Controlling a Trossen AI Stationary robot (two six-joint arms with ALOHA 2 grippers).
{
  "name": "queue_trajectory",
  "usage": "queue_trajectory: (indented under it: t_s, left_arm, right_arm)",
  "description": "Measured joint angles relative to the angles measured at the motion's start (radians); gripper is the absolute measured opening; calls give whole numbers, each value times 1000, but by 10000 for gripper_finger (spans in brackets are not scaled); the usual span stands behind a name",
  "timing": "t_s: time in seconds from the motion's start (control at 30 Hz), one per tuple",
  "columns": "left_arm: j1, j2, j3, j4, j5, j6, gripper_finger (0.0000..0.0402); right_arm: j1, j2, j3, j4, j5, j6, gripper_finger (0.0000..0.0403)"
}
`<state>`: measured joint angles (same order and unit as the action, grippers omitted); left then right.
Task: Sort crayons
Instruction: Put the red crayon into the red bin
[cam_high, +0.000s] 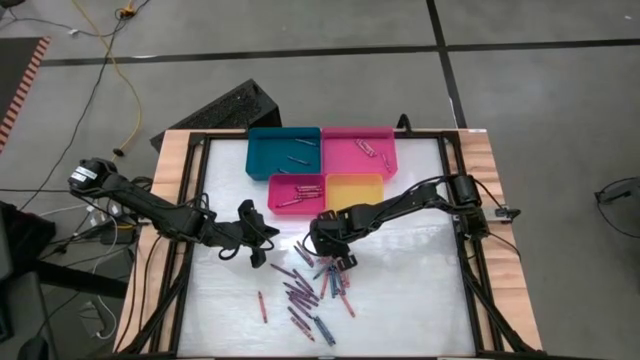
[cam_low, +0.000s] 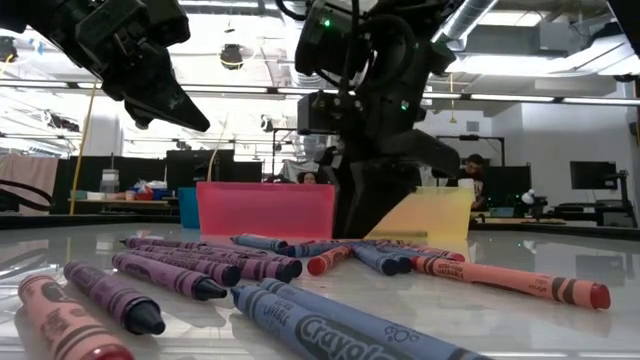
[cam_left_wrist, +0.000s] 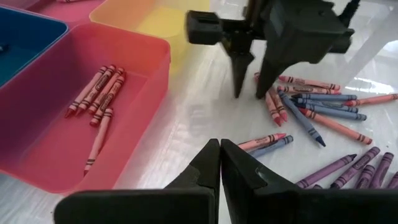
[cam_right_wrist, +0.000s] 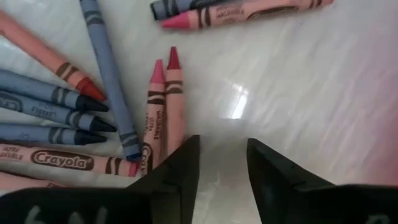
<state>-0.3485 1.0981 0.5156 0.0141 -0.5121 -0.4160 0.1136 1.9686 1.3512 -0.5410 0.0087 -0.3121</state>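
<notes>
Several crayons (cam_high: 310, 290) in purple, blue, red and pink lie loose on the white table top, below the trays. My right gripper (cam_right_wrist: 222, 163) points steeply down at the far edge of this pile, open, with bare table between its fingers. Two red crayons (cam_right_wrist: 165, 112) lie side by side next to one finger. My left gripper (cam_left_wrist: 221, 158) is shut, empty, raised to the left of the pile (cam_high: 262, 232). The small red tray (cam_left_wrist: 134, 134) holds several red crayons (cam_left_wrist: 99, 93). My right gripper has one finger (cam_right_wrist: 177, 168) standing over the blunt ends of the two red crayons (cam_right_wrist: 155, 152), which lie flat on the table. I cannot tell whether the finger touches them. Nothing lies between the two fingers.
A blue tray (cam_high: 283, 152) and a pink tray (cam_high: 358, 152) stand at the far side, with the red tray (cam_high: 297, 193) and a yellow tray (cam_high: 354, 190) just before them. A lone red crayon (cam_high: 263, 306) lies left of the pile. Bare table lies to the right.
</notes>
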Motion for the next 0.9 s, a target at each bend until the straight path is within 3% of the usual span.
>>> queue_trajectory:
  t_s: [0.53, 0.9]
  left_arm:
    - [0, 0, 0, 0, 0, 0, 0]
    - [0, 0, 0, 0, 0, 0, 0]
  right_arm:
    - [26, -10, 106, -39, 68, 34, 148]
    - [72, -12, 83, -71, 65, 70, 148]
